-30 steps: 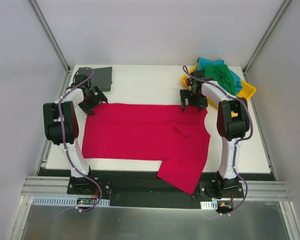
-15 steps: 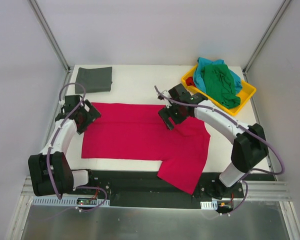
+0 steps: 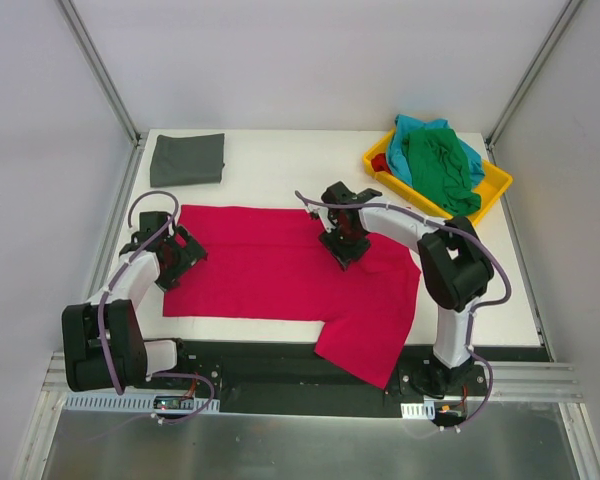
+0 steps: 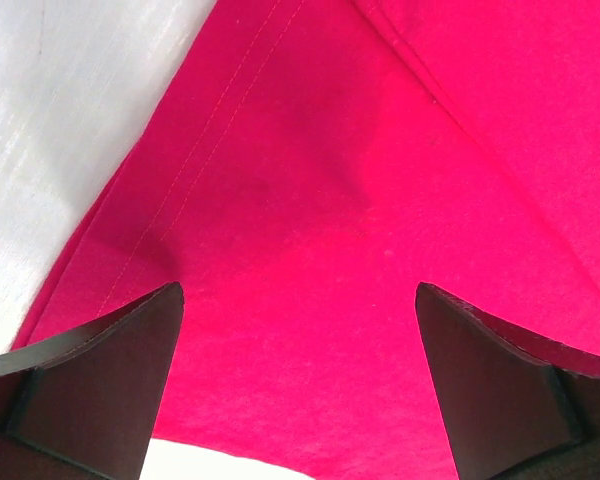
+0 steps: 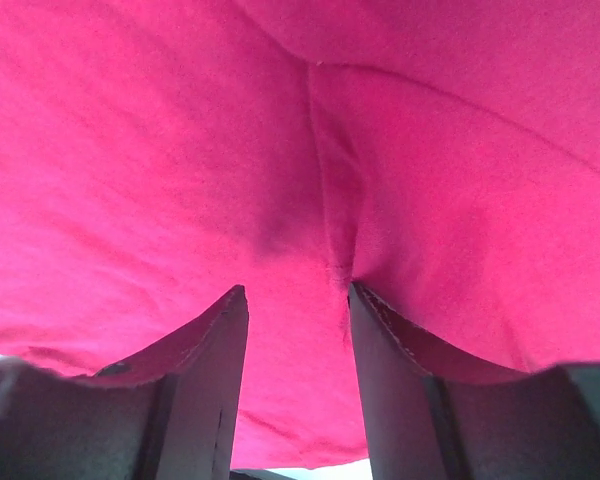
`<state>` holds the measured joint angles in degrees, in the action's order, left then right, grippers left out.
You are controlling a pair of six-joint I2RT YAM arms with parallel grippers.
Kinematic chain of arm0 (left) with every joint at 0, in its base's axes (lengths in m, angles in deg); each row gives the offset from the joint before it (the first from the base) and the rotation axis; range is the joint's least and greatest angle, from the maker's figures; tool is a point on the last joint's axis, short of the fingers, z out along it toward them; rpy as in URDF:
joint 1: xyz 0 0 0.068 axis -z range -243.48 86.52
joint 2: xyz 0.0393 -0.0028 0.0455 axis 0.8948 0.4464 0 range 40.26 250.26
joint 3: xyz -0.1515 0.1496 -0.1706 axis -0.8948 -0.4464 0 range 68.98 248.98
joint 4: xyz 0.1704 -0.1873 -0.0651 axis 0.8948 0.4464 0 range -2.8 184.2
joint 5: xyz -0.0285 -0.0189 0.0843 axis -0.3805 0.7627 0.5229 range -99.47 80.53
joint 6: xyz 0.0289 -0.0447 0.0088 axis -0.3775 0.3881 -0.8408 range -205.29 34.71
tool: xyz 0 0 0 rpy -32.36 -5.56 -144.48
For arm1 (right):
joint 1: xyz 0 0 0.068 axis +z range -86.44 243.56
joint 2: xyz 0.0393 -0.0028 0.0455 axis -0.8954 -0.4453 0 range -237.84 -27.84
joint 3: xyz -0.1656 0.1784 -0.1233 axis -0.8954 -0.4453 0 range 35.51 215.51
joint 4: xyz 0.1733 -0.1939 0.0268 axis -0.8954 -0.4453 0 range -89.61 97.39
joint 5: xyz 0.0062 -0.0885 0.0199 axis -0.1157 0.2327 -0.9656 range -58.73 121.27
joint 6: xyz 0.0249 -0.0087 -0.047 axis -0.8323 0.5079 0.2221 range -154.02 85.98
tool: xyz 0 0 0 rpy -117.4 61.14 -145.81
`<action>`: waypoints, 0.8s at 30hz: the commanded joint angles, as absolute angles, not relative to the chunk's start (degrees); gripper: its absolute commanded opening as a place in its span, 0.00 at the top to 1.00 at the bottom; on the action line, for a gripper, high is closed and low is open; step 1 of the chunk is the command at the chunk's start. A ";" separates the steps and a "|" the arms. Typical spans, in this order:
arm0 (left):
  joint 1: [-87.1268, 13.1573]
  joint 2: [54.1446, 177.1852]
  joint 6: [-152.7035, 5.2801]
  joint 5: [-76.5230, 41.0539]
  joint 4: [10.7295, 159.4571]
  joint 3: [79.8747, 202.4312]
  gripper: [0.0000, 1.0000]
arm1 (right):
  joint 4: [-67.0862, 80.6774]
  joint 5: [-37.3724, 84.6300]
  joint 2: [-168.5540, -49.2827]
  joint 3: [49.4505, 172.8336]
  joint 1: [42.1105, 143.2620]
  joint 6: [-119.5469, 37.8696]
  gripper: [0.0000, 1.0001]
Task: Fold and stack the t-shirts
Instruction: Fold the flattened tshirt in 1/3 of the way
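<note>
White table [image 3: 280, 160], crimson t-shirt [image 3: 270, 270] spread, right pincer [image 5: 298, 292] astride crease

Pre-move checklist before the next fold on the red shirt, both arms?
1. Left gripper open above crimson t-shirt's left edge: ok.
2. Right gripper gripping the shirt: cannot tell; jaws part-way in, a cloth ridge between them.
3. Shirt flat on the table: not ok; its near right part reaches past the table's near edge.
4. Folded grey t-shirt clear of both arms: ok.
5. Green t-shirt and teal t-shirt in yellow tray: ok.
</note>
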<state>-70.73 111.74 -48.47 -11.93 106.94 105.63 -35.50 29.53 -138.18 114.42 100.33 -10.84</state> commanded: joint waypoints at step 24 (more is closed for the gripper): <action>-71.22 115.40 -48.73 -9.82 104.78 105.46 0.01 | -37.52 30.04 -137.17 116.27 101.80 -13.01 0.57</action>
<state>-70.73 114.39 -48.47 -11.69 105.35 105.58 -36.64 29.12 -134.40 114.64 103.28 -11.26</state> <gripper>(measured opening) 0.990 0.443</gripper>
